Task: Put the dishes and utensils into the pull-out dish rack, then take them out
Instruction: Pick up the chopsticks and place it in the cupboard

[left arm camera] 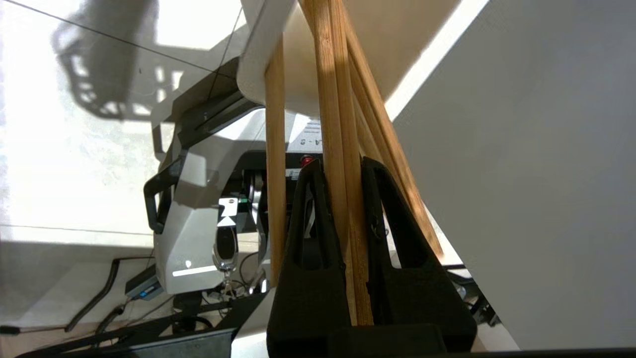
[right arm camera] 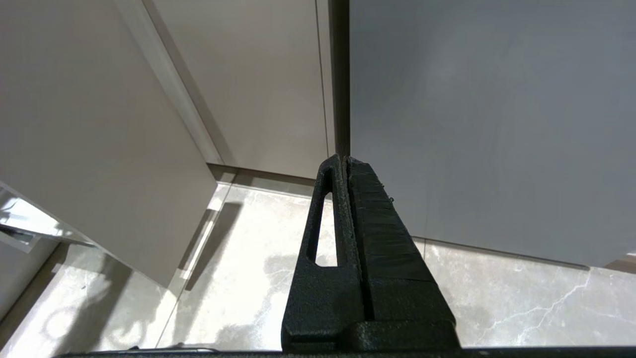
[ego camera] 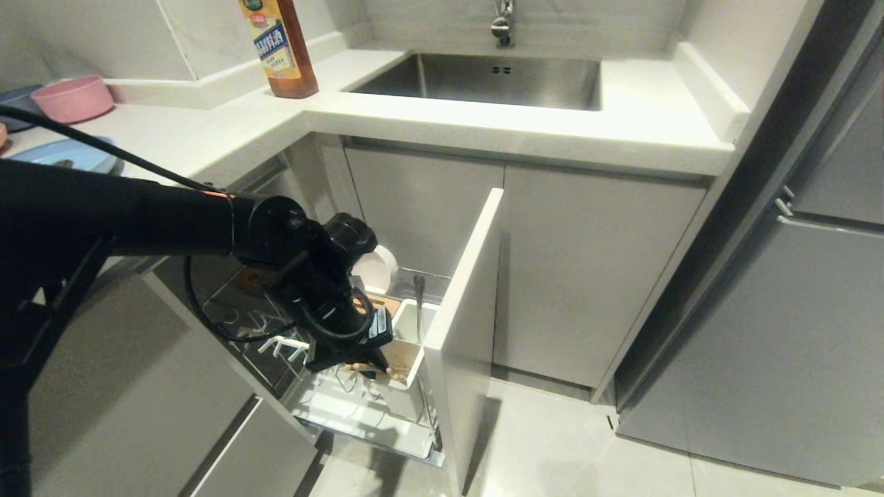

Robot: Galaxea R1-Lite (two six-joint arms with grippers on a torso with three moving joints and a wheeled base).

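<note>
The chopsticks (left arm camera: pixel 343 149) are sitting clamped between the black fingers (left arm camera: pixel 308 248) of the left tool (ego camera: pixel 366 364), their far ends leaning into the white cup (ego camera: pixel 414 345) at the front corner of the pulled-out rack (ego camera: pixel 366 414). More wooden sticks are leaning in that cup just beside the gripped pair. In the head view the left arm is reaching down from the left over the rack, with the tool hanging right at the cup's near rim. The spoon (ego camera: pixel 419 304) is standing upright in the cup, handle end up. The cream bowl (ego camera: pixel 376 269) is standing on edge further back in the rack, partly hidden by the arm. The grey front panel (ego camera: pixel 469 310) is standing out from the cabinet beside the cup.

The blue plate (ego camera: pixel 69 153) is lying on the counter (ego camera: pixel 207 131) at far left, near a pink bowl (ego camera: pixel 72 98). A bottle (ego camera: pixel 280 48) is standing beside the sink (ego camera: pixel 483 79).

The right tool (right arm camera: pixel 345 164) is hanging clenched and empty above the floor (right arm camera: pixel 248 278), facing cabinet doors.
</note>
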